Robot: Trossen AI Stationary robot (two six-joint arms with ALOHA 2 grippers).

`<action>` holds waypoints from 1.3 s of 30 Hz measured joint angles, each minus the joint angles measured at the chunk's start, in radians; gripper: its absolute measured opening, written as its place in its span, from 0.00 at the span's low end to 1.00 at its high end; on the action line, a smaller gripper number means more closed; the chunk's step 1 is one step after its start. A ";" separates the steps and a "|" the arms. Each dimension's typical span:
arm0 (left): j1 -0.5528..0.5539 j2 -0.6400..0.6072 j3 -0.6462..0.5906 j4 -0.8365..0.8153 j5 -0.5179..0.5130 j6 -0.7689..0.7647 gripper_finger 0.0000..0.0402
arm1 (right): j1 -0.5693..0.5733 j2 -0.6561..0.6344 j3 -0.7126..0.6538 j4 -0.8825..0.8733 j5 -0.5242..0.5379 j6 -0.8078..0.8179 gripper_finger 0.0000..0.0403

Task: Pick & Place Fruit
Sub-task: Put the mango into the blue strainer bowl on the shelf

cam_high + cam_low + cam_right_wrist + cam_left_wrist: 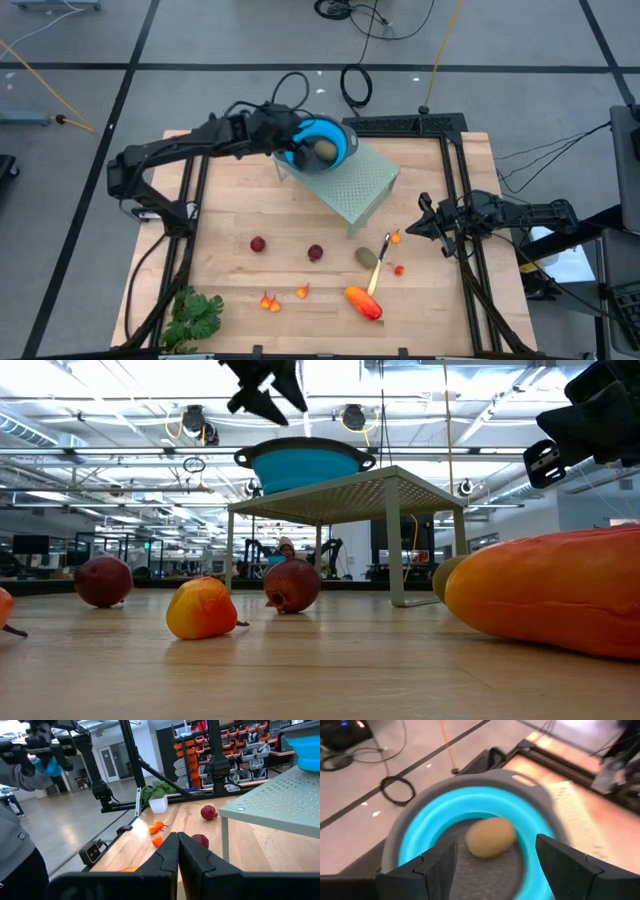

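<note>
A blue bowl with a grey rim stands on a pale green perforated stand at the table's far middle. One olive-brown oval fruit lies inside the bowl. My left gripper hovers open above the bowl and the oval, touching neither; the low view shows it clear above the rim. On the wood lie two dark red balls, another olive oval, a long orange-red piece and small orange bits. My right gripper waits shut at the right edge.
A yellow-handled knife lies beside the olive oval. A leafy green bunch sits at the near left corner. A black frame runs along the table's right and far sides. A person in grey stands at the table's near side.
</note>
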 joint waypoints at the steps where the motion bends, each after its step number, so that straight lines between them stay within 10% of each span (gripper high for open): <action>1: -0.007 -0.009 0.000 -0.003 0.006 -0.003 0.67 | 0.000 0.000 0.000 0.000 0.000 0.000 0.00; 26: -0.178 -0.103 0.000 -0.028 0.055 -0.181 0.66 | 0.000 0.000 -0.001 0.007 0.000 0.003 0.00; 39: -0.222 -0.104 0.000 -0.026 0.043 -0.190 0.35 | 0.000 0.000 -0.001 0.008 0.000 0.003 0.00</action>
